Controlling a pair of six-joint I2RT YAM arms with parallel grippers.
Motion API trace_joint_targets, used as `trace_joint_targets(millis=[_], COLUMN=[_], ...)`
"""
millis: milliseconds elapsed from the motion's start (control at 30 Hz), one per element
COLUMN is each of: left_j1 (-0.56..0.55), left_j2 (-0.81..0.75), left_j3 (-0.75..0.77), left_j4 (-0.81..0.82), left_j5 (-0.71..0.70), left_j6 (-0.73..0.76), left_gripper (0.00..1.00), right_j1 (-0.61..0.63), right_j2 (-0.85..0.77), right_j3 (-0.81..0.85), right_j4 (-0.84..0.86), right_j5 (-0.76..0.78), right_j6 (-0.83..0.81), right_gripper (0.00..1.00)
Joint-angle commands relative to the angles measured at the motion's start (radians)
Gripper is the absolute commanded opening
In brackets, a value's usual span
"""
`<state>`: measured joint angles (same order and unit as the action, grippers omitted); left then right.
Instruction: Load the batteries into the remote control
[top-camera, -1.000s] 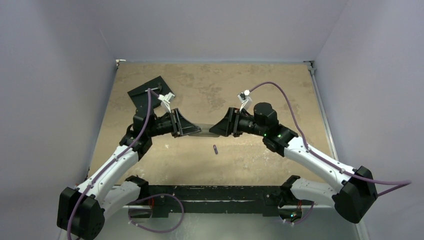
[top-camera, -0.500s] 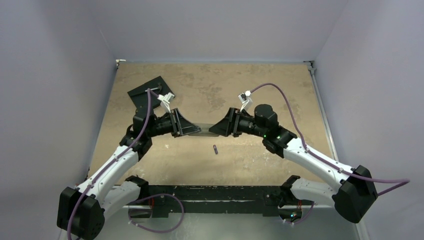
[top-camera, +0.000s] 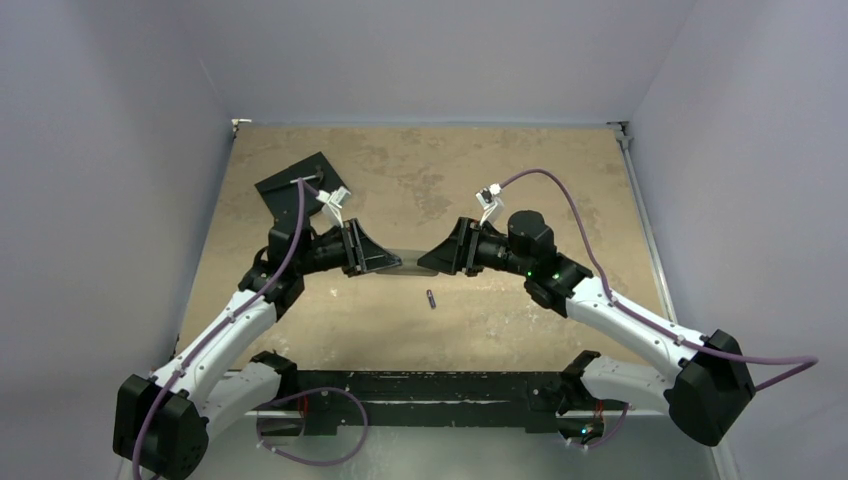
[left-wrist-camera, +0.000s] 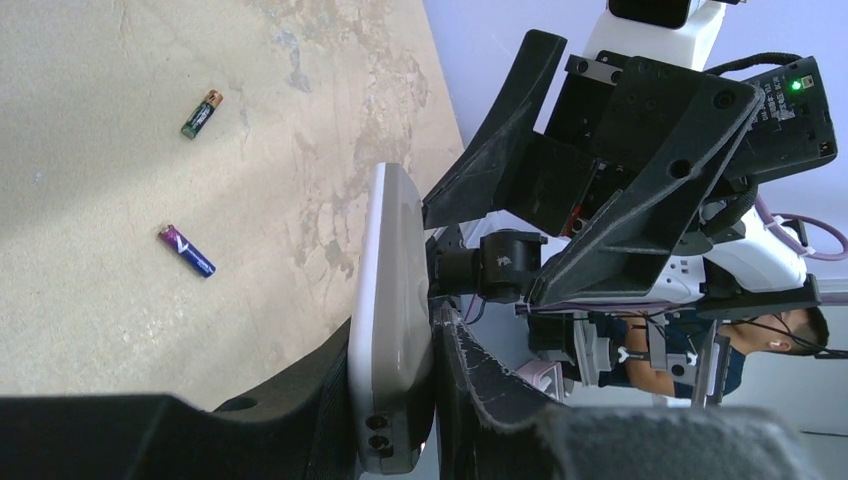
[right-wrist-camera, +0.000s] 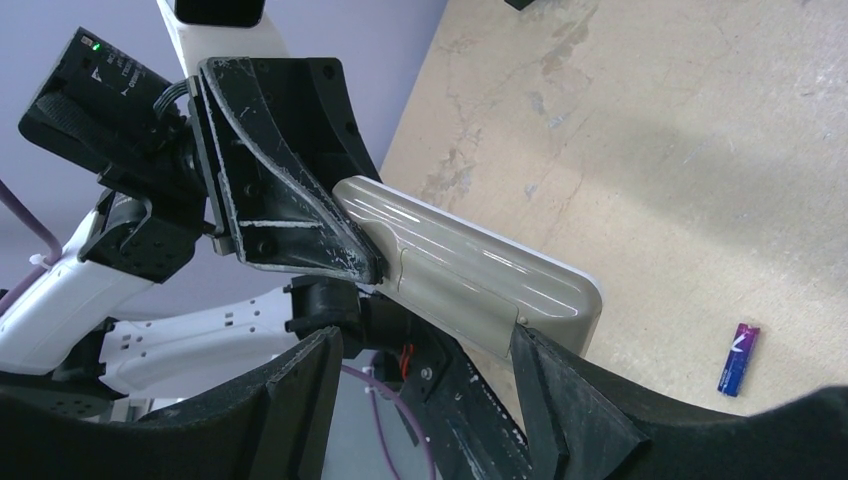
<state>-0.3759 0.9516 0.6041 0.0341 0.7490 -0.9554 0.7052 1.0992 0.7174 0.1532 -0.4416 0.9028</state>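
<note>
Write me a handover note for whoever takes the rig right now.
Left gripper: shut on one end of the remote, holding it off the table.
Right gripper: open, both fingers on the remote's back side, one tip at the cover, not clamped.
Batteries: purple battery and gold battery lie loose on the table, apart.
Done: remote is up, grey back showing, cover apparently closed.
Left: pick up and load both batteries.

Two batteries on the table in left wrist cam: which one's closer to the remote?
The purple-blue battery: it lies nearer the remote. The gold-tipped dark battery sits farther off.
</note>
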Motion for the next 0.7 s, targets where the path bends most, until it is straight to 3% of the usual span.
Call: trace_joint_targets(millis=[0, 667], left_j1=[-0.031, -0.031], left_j2=[-0.001, 0.017], left_j3=[0.038, 0.037], left_j4=[0.034, 0.008], left_j5=[0.036, -0.001], left_j6=[0.019, 0.028], left_gripper=[0.0, 0.0], right_j1=[0.033, 0.049], right_j2=[0.0, 0.008], right_j3=[0.013, 0.022], right_j4=[0.115, 0.096], right_j5=[-0.083, -0.073], right_j6=[0.036, 0.027], right_gripper=[0.7, 0.7])
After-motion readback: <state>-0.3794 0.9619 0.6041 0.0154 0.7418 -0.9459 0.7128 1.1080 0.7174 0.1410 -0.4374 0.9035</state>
